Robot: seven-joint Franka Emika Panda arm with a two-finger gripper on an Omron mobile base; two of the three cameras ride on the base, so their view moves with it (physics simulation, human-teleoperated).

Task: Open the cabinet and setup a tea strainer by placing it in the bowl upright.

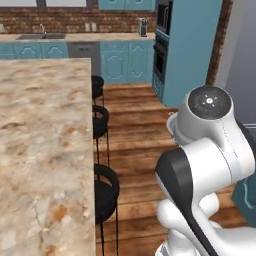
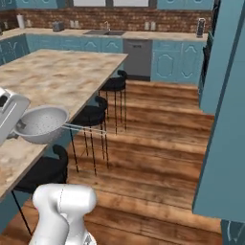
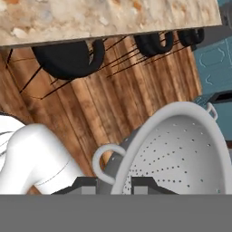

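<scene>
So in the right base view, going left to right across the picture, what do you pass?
Gripper → tea strainer it holds over the marble counter edge → black stools → wooden floor → tall teal cabinet side.

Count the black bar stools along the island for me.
3, lined along the island's floor-side edge: nearest stool by the robot, middle stool, farthest stool. More may be hidden.
</scene>
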